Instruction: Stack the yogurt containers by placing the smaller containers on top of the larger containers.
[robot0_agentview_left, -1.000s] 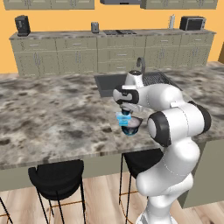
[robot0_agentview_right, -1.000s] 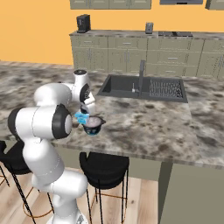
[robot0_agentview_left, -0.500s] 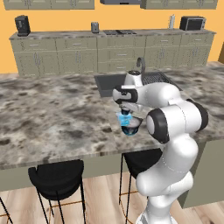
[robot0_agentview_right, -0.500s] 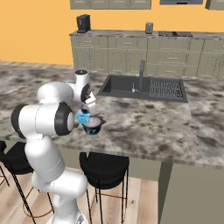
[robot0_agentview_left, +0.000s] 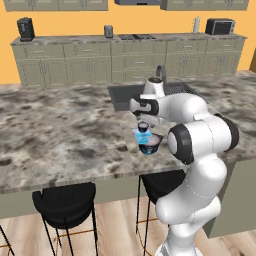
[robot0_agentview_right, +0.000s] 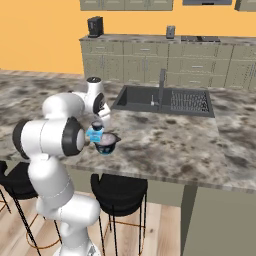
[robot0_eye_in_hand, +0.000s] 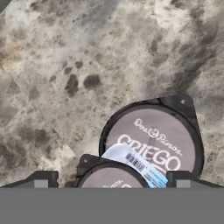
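Note:
The larger container, a wide dark navy tub with a pale "GRIEGO" lid, stands on the granite island near its front edge. A light blue pot with a white label rests tilted on that lid. Over it sits a small dark pot with a whitish top. My gripper points down over this stack. It is open, with a gap between each fingertip and the dark pot's sides.
A dark sink with a faucet lies further back on the island. Black stools stand under the counter's front edge. Cabinets with appliances line the far wall. Bare granite lies to the stack's left.
The jaws have spread wider, away from the small dark pot. The arm and the stacked containers have stayed about where they were.

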